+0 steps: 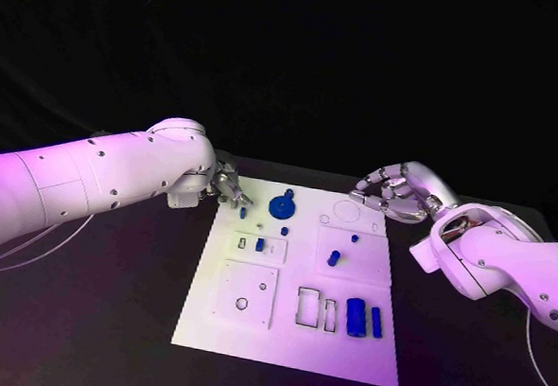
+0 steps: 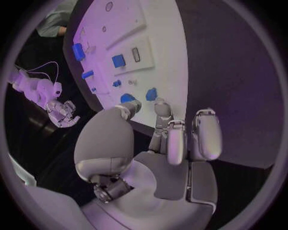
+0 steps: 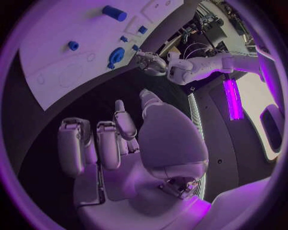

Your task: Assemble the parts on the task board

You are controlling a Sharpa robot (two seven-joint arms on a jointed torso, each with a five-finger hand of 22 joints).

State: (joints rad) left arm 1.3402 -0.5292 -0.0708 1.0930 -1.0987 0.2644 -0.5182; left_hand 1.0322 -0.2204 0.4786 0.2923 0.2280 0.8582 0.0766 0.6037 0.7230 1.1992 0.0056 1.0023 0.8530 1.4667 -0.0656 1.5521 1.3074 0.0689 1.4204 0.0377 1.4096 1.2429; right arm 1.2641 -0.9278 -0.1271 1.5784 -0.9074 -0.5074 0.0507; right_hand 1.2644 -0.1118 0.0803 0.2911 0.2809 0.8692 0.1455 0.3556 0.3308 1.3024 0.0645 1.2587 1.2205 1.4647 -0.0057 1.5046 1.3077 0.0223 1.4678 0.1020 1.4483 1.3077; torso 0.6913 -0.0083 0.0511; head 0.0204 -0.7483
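The white task board [image 1: 295, 286] lies lengthwise in the middle of the table. Several blue parts sit on it: a large round piece [image 1: 282, 206] at the far end, small pieces [image 1: 335, 256] around the middle, and two cylinders [image 1: 354, 317] near the front right. My left hand [image 1: 229, 190] hovers at the board's far left corner, fingers apart and holding nothing, its fingertips [image 2: 161, 106] close to a small blue part [image 2: 151, 94]. My right hand [image 1: 391, 193] hangs over the far right corner with loosely curved fingers [image 3: 123, 124] and an empty palm.
Black table [image 1: 85, 322] surrounds the board on all sides. Empty rectangular slots [image 1: 308, 305] and a square plate with holes [image 1: 247, 294] mark the board's near half. A thin cable [image 1: 25, 252] trails beside my left arm.
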